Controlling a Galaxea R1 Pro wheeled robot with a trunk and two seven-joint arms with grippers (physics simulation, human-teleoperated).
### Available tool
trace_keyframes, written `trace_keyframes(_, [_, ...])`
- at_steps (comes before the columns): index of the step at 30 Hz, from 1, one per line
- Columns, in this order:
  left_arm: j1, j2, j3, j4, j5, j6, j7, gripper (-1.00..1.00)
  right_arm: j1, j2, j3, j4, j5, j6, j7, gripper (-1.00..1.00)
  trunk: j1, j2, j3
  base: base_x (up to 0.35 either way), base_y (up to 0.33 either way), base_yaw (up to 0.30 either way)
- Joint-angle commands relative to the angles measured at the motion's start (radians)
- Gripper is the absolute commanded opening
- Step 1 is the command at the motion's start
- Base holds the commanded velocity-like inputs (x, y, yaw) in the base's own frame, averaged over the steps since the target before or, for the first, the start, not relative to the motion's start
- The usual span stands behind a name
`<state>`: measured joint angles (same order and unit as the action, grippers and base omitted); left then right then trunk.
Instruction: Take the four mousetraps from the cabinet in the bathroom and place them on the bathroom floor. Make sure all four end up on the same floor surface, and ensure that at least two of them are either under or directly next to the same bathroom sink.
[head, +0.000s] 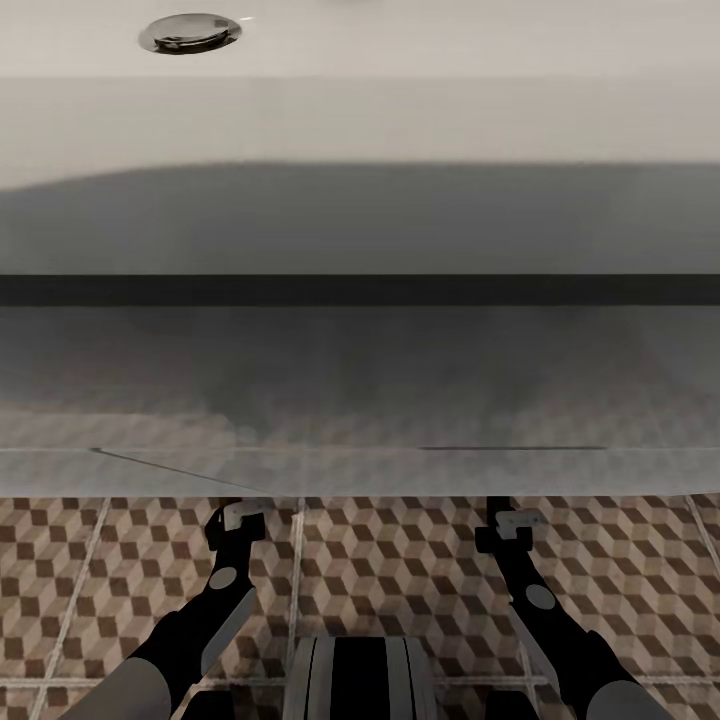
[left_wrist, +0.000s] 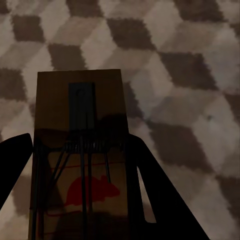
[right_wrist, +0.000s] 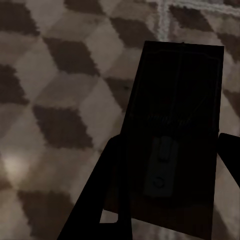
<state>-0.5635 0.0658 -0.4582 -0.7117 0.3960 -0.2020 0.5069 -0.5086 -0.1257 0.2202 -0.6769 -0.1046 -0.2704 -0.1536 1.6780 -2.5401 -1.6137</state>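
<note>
Brown wooden mousetrap, red mouse print

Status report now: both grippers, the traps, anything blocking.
Left gripper shut on mousetrap, above the tiled floor. Right gripper shut on second mousetrap. White sink block directly ahead, overhanging both arms.

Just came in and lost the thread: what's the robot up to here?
The robot is facing the white bathroom sink with both arms lowered toward the cube-patterned bathroom floor in front of it. Each pincer is carrying a mousetrap: the left pincer grips a brown one with a red mouse print, and the right pincer grips a darker-looking one. Both traps hang over the tiles, seemingly not yet set down.
</note>
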Motion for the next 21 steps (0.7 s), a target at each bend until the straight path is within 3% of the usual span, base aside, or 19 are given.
trace_keyframes(1, [-0.001,0.002,-0.008,0.0,0.01,-0.007,0.007,-1.0,-0.001,-0.002,0.008,0.0,-0.011,-0.004,-0.007,-1.0,0.0,0.0,-0.001,0.0,0.0,0.0])
trace_keyframes(21, [-0.001,0.001,-0.012,-0.001,0.012,-0.007,0.011,-1.0,-0.001,-0.002,0.006,0.0,-0.012,-0.002,-0.007,-1.0,0.0,0.0,-0.001,0.0,0.0,0.0])
